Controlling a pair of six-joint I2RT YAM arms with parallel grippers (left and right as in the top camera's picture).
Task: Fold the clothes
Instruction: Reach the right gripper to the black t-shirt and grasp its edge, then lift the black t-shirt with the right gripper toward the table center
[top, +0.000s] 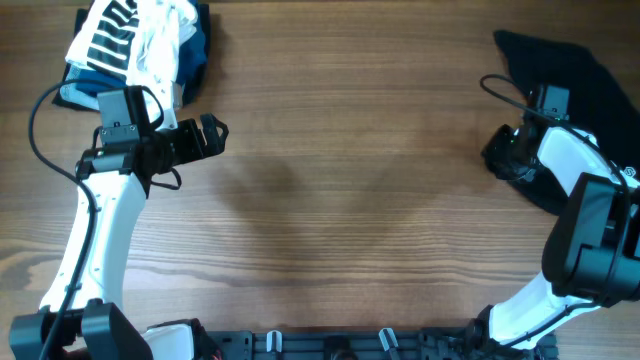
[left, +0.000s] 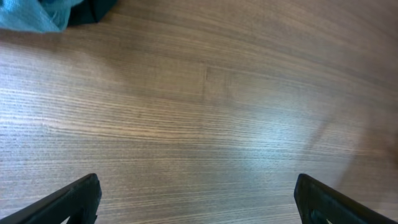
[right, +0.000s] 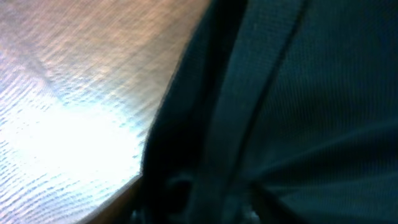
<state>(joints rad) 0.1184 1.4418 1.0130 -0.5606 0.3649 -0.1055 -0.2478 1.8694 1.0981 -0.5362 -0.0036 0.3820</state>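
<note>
The clothes (top: 565, 62), a black garment, lie crumpled at the table's far right edge, partly under my right arm. My right gripper (top: 503, 152) is down on the garment's left edge. In the right wrist view black fabric (right: 311, 93) fills the right side of the frame, and its creases gather at the jaws (right: 242, 205), which are closed on a fold; the fingers themselves are lost in the dark cloth. My left gripper (top: 212, 135) hovers over bare wood at the left. It is open wide, with nothing between its fingers (left: 74, 199).
A stack of striped, white and blue garments (top: 140, 45) sits in the far left corner, just behind my left arm; its blue corner (left: 31, 15) shows in the left wrist view. Wooden tabletop (top: 350, 200) stretches between the two arms.
</note>
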